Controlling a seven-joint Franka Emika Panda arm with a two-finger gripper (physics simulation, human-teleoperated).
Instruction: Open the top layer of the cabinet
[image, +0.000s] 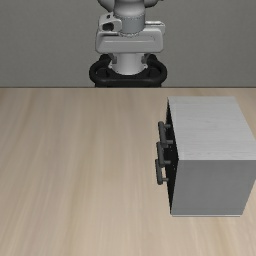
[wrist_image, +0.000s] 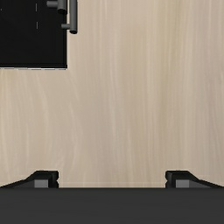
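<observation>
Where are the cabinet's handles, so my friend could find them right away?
Start at the wooden table and find the grey cabinet standing at the exterior view's right. Its dark front faces the exterior view's left, and the handles are the dark bars sticking out from it, unlike the cabinet's plain grey walls.

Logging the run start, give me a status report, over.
Gripper open, hovering over table. Cabinet top layer looks shut, handles untouched. Nothing in the way.
</observation>
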